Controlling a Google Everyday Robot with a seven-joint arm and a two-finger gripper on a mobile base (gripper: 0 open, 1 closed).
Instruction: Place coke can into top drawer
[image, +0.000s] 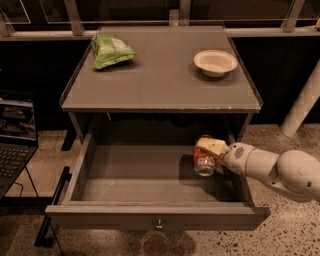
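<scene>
The top drawer (100, 212) of the grey cabinet stands pulled out, its front panel with a small round knob toward me. The red coke can (203, 162) is inside the drawer at its right side, tilted with a silver end toward me. My gripper (211, 148) reaches in from the right over the drawer's right wall, its pale fingers opening around the can's upper part. The white arm runs off to the lower right.
On the cabinet top (160, 75) lie a green crinkled chip bag (110, 50) at the back left and a white bowl (215, 62) at the back right. A laptop (14, 145) stands at the left. A white post (302, 107) is at the right.
</scene>
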